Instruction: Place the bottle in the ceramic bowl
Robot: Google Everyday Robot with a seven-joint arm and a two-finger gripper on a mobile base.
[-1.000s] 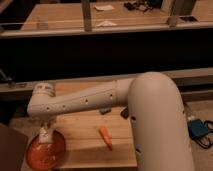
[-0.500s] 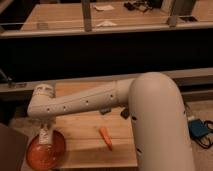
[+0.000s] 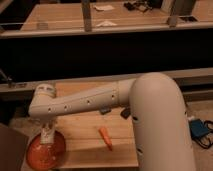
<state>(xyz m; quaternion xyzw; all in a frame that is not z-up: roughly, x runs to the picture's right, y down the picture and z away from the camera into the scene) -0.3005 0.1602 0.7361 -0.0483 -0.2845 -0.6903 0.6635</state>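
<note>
The orange ceramic bowl [image 3: 46, 151] sits at the front left corner of the wooden table [image 3: 82, 130]. My gripper [image 3: 47, 134] hangs straight down from the white arm's wrist, just over the bowl's far rim. A pale shape shows at the gripper, but I cannot make out the bottle apart from it. No bottle lies elsewhere on the table.
An orange carrot-shaped object [image 3: 106, 138] lies on the table to the right of the bowl. A small blue-grey object [image 3: 105, 110] lies further back, under the arm. The robot's large white body [image 3: 160, 125] fills the right side. A dark counter runs behind the table.
</note>
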